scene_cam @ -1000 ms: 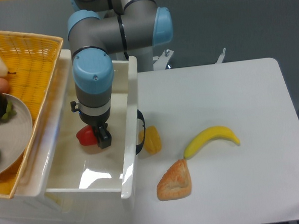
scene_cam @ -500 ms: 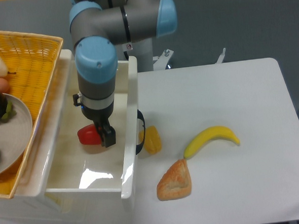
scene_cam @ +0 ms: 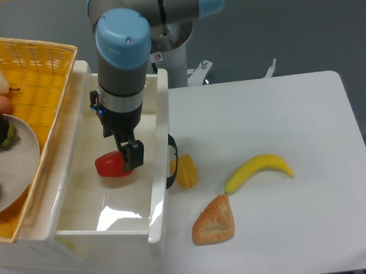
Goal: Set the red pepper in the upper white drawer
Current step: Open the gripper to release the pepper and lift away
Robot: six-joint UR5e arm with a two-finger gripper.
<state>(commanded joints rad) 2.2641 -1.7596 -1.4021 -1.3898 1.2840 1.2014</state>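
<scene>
- The red pepper [scene_cam: 111, 164] lay on the floor of the upper white drawer [scene_cam: 160, 144], inside its walls, so the placing looked done
- The pincer [scene_cam: 130, 154] hung just above and beside the pepper; whether it was released or clenched I could not tell
- Left, as I judged it: lift the arm clear of the drawer
- The banana [scene_cam: 258, 170] sat apart on the desk [scene_cam: 281, 112]

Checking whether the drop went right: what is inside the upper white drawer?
The red pepper lies on the floor of the upper white drawer, with the gripper beside it. The arm covers the drawer's back part, so anything there cannot be seen.
</scene>
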